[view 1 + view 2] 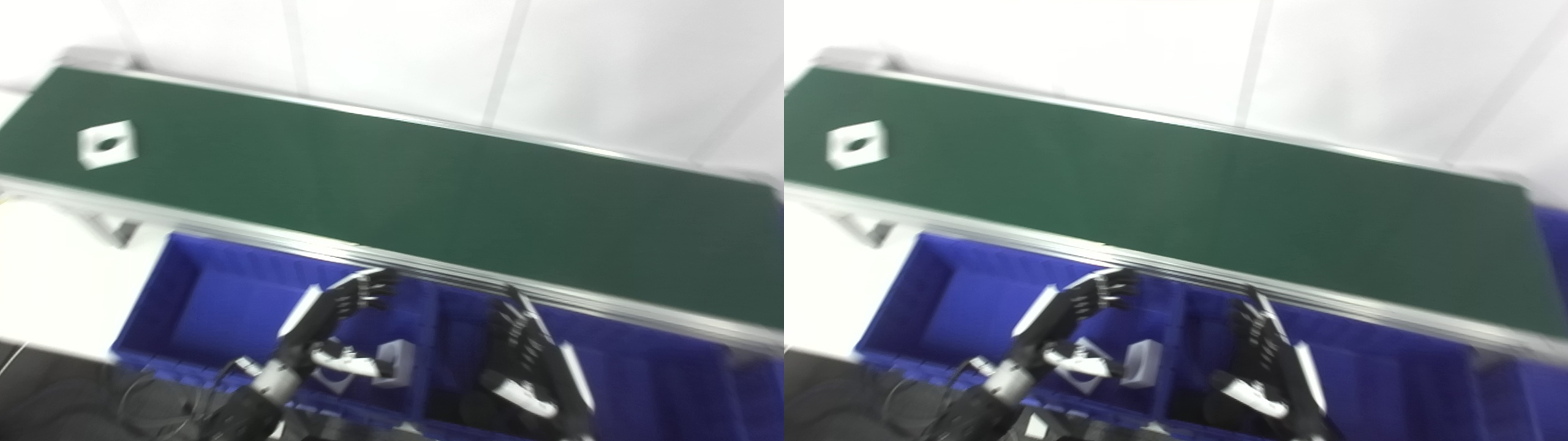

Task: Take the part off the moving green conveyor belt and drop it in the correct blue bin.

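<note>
Both hands open and empty over the blue bins, one part on the belt's far left.

The green conveyor belt (429, 190) runs from upper left to lower right. Below it sit the left blue bin (184, 288) and right blue bin (643, 373). The left hand (334, 312) and right hand (527, 361) have spread fingers. The white square part (108, 144), holed, lies flat, corner toward the camera; no long axis. White pieces (395, 362) lie in the left bin.

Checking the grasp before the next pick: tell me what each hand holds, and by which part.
Nothing is held. The left hand and right hand hang open over the blue bins; the white part lies untouched on the belt.
</note>
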### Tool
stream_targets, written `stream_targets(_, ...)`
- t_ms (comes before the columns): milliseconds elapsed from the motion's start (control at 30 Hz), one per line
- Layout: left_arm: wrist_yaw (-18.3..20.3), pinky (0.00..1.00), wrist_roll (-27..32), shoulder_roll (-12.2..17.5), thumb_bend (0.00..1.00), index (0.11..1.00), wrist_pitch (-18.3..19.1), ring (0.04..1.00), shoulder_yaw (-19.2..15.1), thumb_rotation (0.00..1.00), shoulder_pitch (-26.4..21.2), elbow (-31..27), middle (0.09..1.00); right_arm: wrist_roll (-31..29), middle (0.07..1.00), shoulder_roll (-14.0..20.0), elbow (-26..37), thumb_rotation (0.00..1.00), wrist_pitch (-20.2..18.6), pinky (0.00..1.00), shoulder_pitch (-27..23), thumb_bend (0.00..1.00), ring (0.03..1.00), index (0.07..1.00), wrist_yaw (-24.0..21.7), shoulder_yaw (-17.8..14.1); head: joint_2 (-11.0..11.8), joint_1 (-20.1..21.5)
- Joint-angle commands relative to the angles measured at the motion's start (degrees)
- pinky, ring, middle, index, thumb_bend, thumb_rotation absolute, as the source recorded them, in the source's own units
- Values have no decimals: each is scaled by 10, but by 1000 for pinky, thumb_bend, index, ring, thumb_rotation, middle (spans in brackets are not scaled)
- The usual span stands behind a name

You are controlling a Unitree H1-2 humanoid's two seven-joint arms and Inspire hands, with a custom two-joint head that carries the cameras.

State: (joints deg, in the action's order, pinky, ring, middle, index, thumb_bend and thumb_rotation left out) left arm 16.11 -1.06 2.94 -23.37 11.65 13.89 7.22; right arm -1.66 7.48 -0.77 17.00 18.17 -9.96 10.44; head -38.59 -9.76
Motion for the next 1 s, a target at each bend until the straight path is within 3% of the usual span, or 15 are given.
stream_targets(0,-11,717,-7,-3,957,811,-25,794,3,245,-6,-2,831,-6,906,0,6,412,42,876,-2,897,888,975,-6,-2,5,0)
stream_targets(367,-20,711,-9,-4,960,806,-35,797,9,260,-15,25,830,-4,915,-6,8,324,43,896,-1,849,900,984,-6,-6,32,4)
stream_targets(533,-24,710,-8,-2,957,805,-35,797,11,256,-17,38,829,7,909,-9,-2,298,51,887,-1,841,894,977,0,-6,60,15)
stream_targets(967,-29,684,-8,3,983,794,-36,777,11,231,-28,64,820,13,867,-17,-47,341,80,848,-11,924,854,956,4,-6,100,19)
